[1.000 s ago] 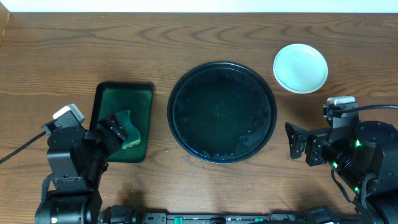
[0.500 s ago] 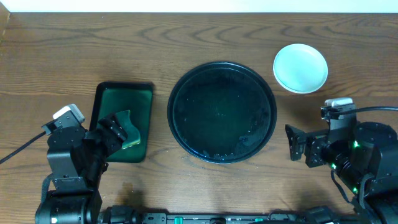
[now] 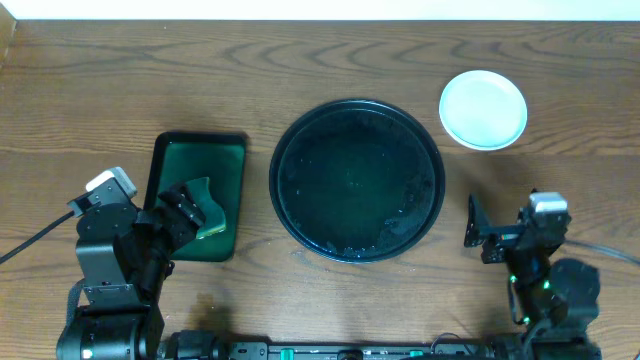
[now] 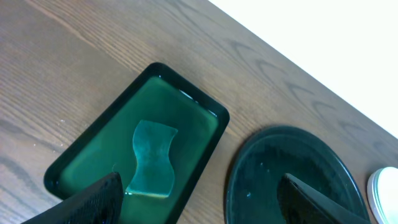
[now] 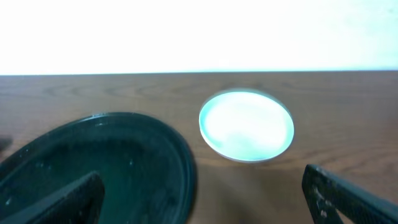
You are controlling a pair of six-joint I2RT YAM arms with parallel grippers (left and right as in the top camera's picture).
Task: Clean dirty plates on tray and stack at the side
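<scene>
Sponge [image 4: 152, 158] in left wrist view, plates [image 5: 246, 126] in right

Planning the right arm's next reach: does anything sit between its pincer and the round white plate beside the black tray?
Nothing visible does. Only bare wooden table lies between the right pincer and the round white plate. The large round glossy black tray sits left of that path.

Glossy black tray [image 3: 345, 165] flecked with pale specks (perhaps droplets); plates [image 3: 483, 109] white, faintly mint; small tray [image 3: 200, 155] dark green, its sponge [image 4: 152, 157] paler green; tabletop [image 3: 120, 80] brown, wavy wood grain.
</scene>
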